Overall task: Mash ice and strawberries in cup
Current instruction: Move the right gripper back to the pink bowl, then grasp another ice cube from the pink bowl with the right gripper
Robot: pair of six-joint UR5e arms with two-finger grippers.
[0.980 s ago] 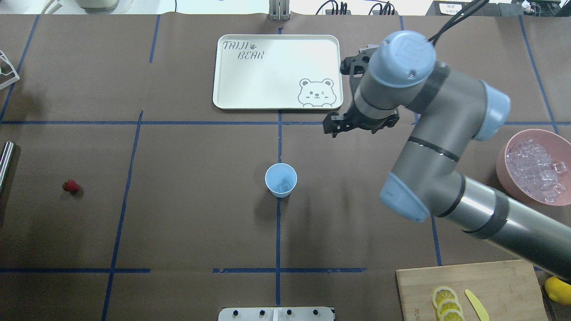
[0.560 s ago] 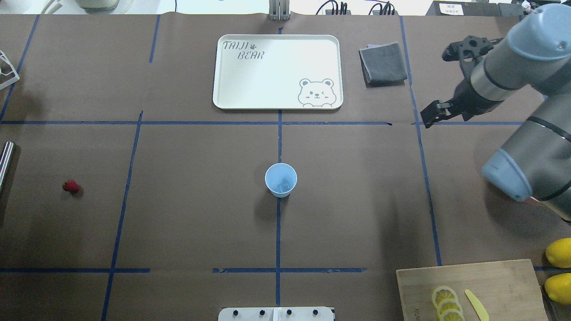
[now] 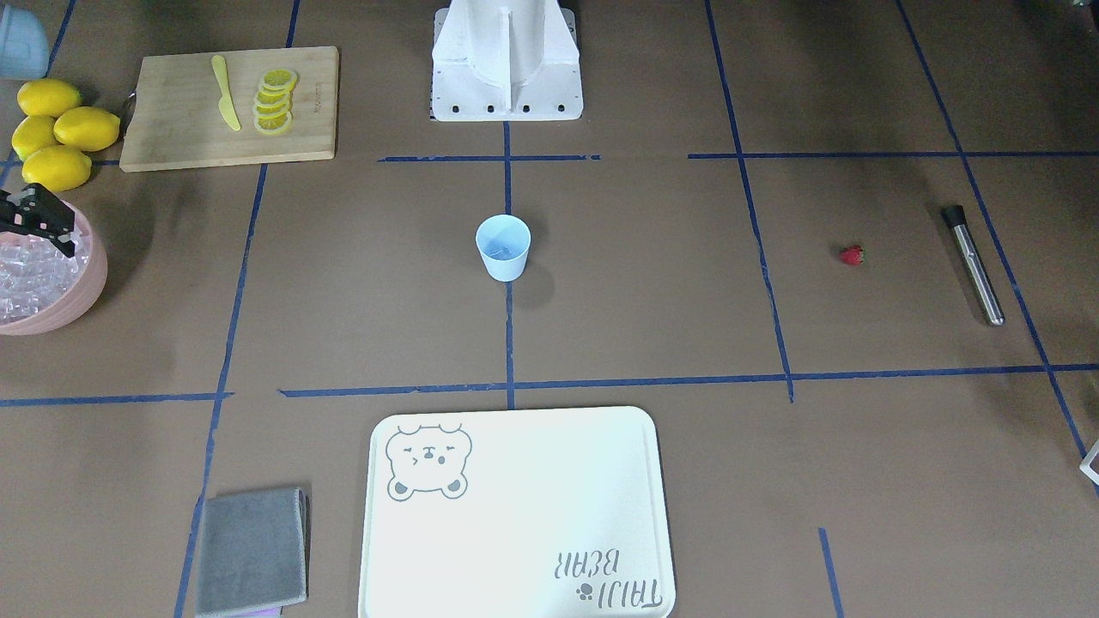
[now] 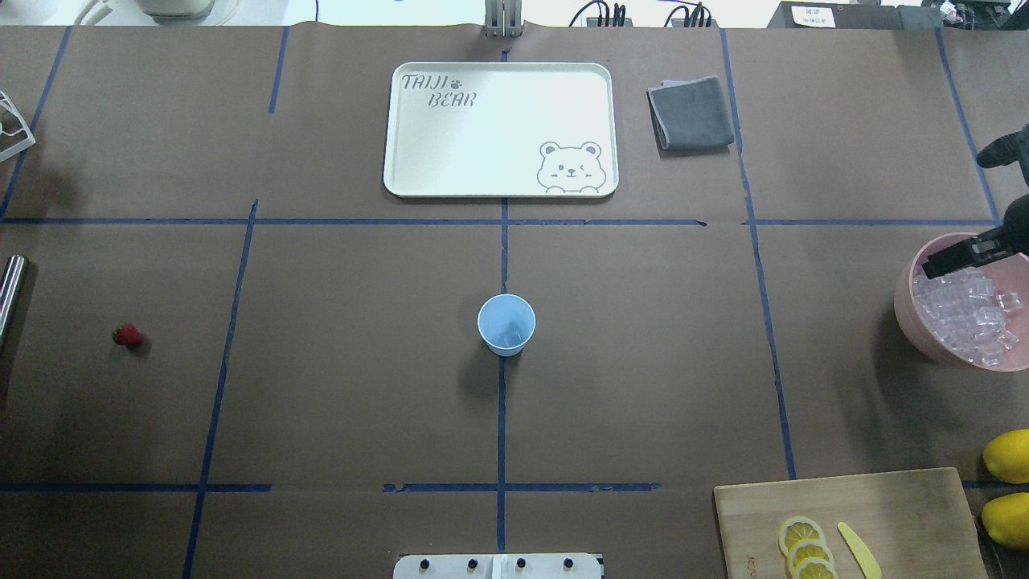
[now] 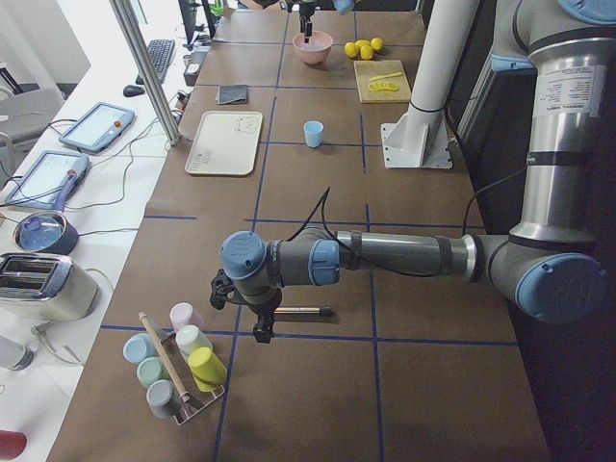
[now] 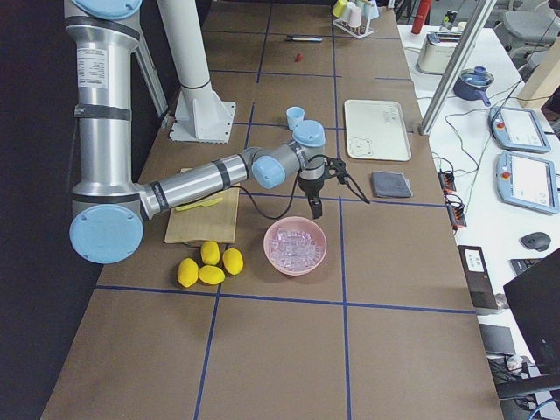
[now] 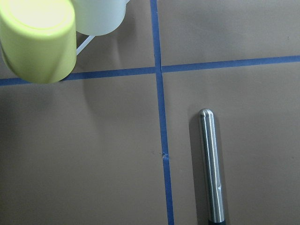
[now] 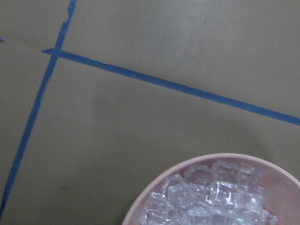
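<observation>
The pale blue cup [image 4: 506, 324] stands upright at the table's middle, with a clear ice cube in it; it also shows in the front view [image 3: 503, 247]. The strawberry [image 4: 127, 336] lies alone at the far left. Several ice cubes [image 4: 965, 310] fill a pink bowl [image 4: 904, 310] at the right edge. My right gripper [image 4: 957, 211] is open and empty above the bowl's far rim; its wrist view shows the ice [image 8: 215, 197] below. My left gripper [image 5: 255, 322] hovers by a steel muddler [image 7: 212, 168]; it is open.
A cream bear tray [image 4: 498, 129] and a grey cloth [image 4: 690, 112] lie at the back. A cutting board [image 4: 908, 498] with lemon slices and a yellow knife is at the front right, with whole lemons [image 4: 1006, 454] beside it. A rack of cups [image 5: 178, 371] stands near the left gripper.
My right arm has swung from beside the tray out to the right, and its open gripper is now over the pink bowl. Cup and strawberry have not moved.
</observation>
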